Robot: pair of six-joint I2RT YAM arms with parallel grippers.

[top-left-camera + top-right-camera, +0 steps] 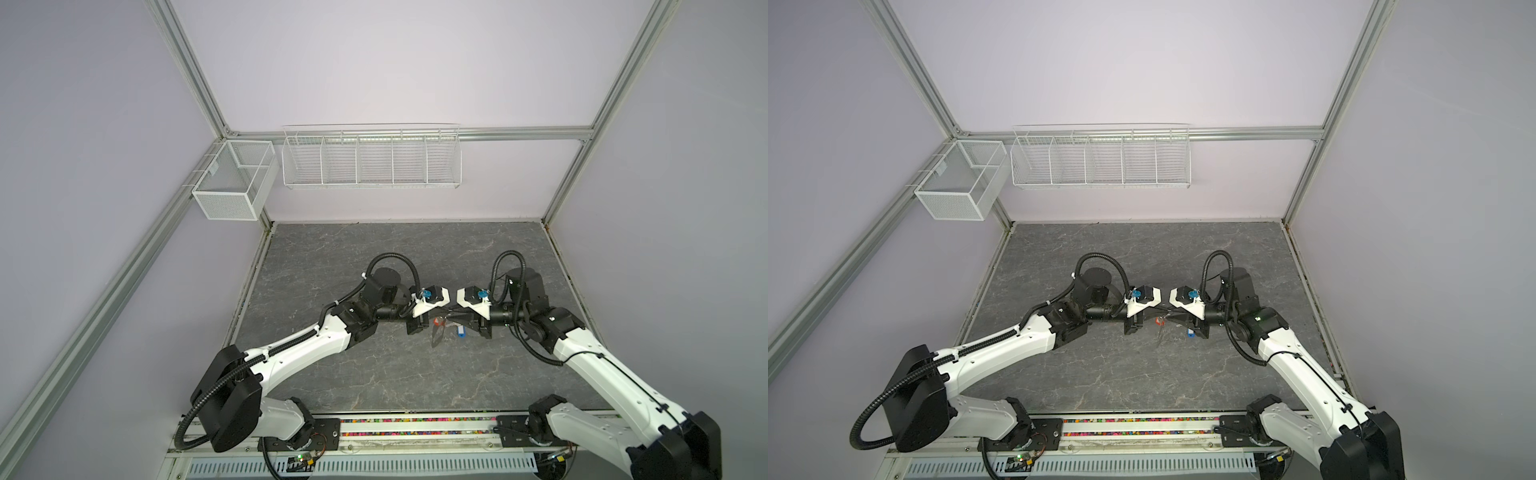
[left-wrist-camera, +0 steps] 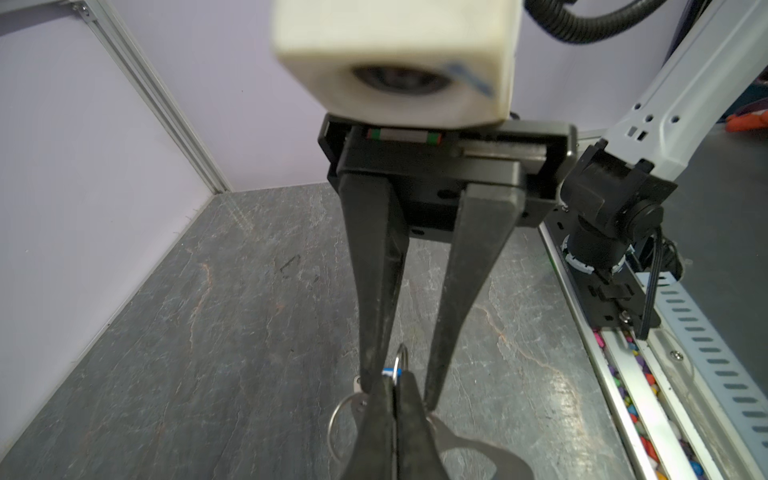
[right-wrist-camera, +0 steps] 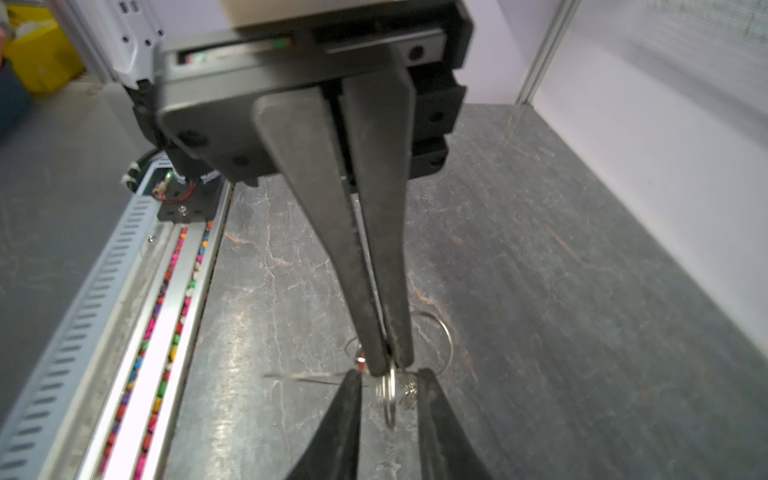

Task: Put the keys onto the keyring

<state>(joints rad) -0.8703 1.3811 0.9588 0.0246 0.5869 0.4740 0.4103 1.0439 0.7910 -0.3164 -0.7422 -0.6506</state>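
The keyring (image 2: 478,451) hangs over the desk (image 1: 374,374) beneath the left gripper (image 3: 392,365), which is pinched tight on one of its small metal rings. The red-tagged key (image 1: 437,321) dangles beside the tips. The right gripper (image 2: 401,392) stands parted around them, with the blue-tagged key (image 1: 460,331) below it.

- No legible text, brand or number appears in any view.
- White camera housing (image 2: 395,41): a blue mark (image 2: 469,79) at its edge, blurred, possibly a pen stroke; it cannot be read.
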